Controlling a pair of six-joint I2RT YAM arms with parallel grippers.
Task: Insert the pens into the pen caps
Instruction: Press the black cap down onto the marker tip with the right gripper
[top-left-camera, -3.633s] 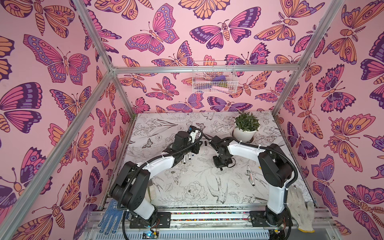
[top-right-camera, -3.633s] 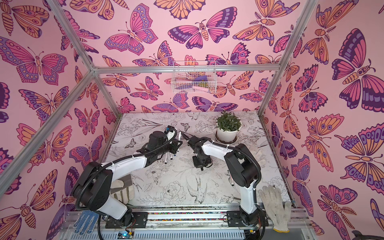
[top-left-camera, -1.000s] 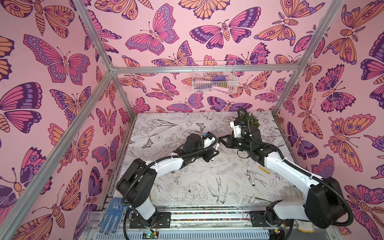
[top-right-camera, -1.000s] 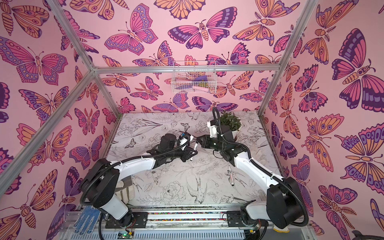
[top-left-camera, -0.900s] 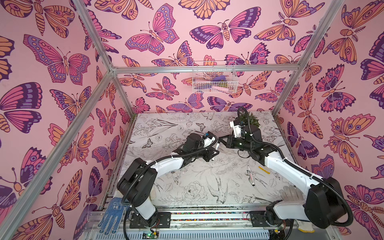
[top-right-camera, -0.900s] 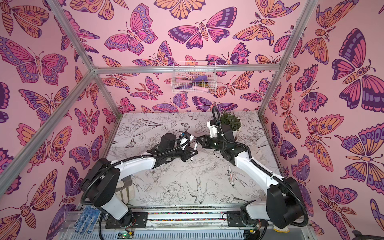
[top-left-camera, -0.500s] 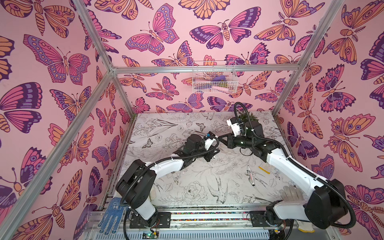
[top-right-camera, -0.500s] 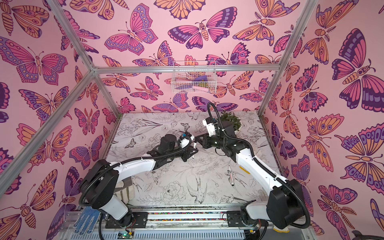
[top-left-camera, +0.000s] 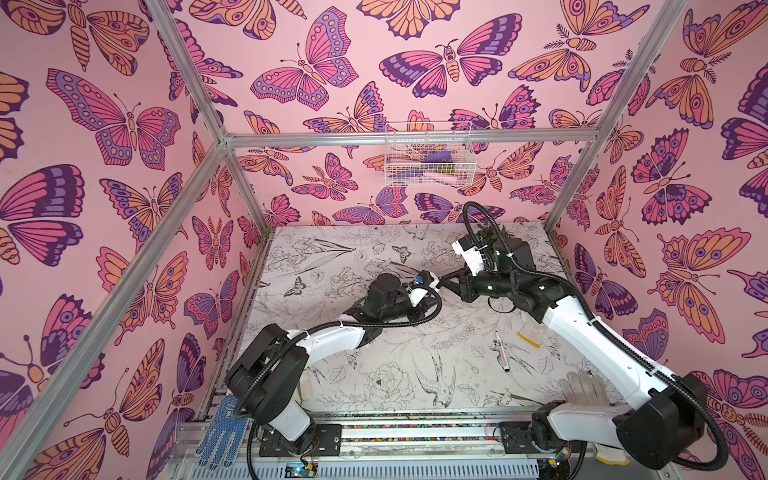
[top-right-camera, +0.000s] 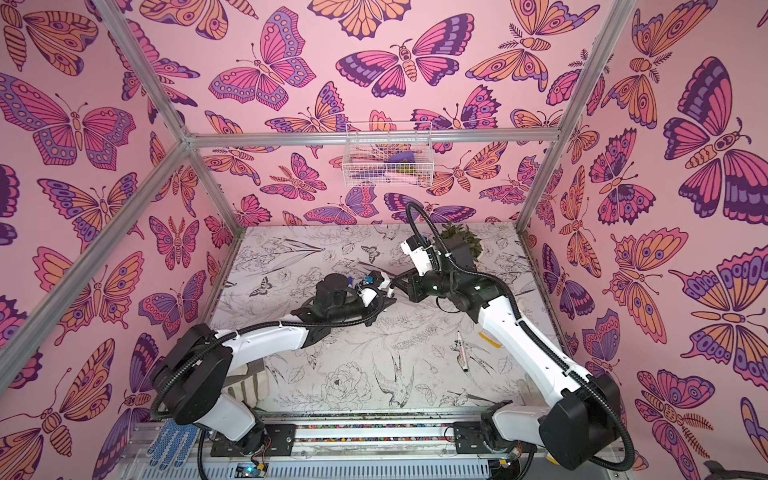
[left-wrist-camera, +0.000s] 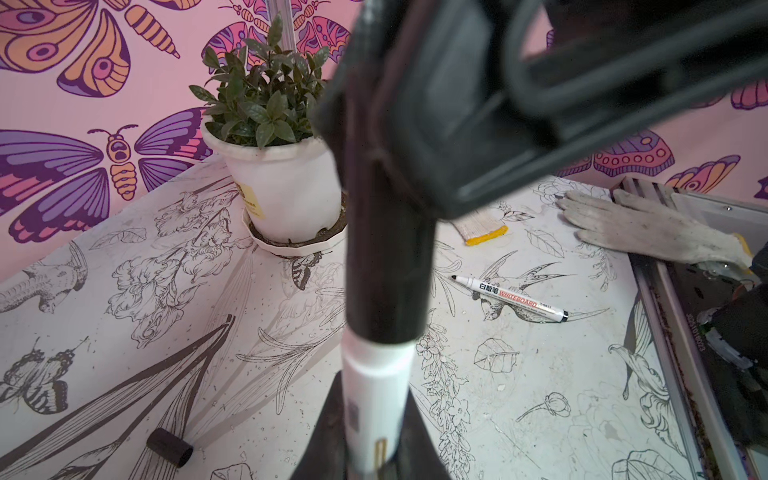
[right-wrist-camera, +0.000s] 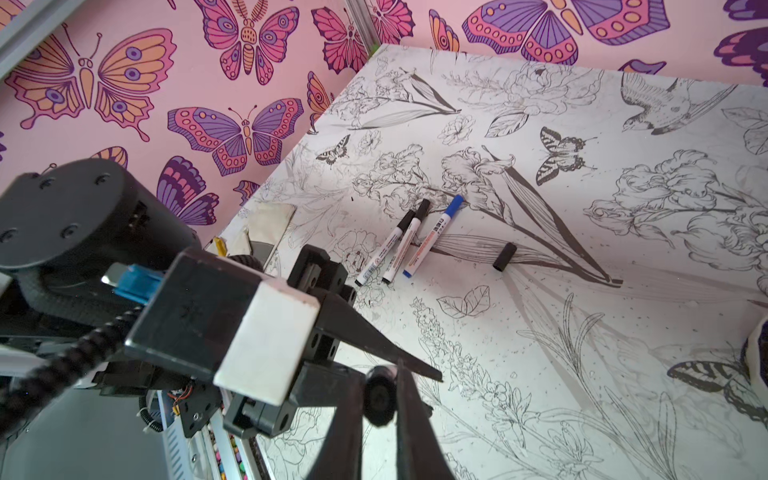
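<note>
Two robot arms meet nose to nose in mid-air over the middle of a flower-printed surface. The left tool is clamped narrow on the white barrel of a whiteboard marker. The right tool is pinched on a black cap, which already sleeves the marker's tip end — whether it is fully seated cannot be told. This looks like the capping step for the fourth pen. Three capped markers, two black-capped and one blue, lie side by side on the surface. One uncapped marker and one loose black cap lie well apart from each other. The next move probably calls for a straight push along the marker's axis with both grips firm — then letting go on one side and laying the pen down
</note>
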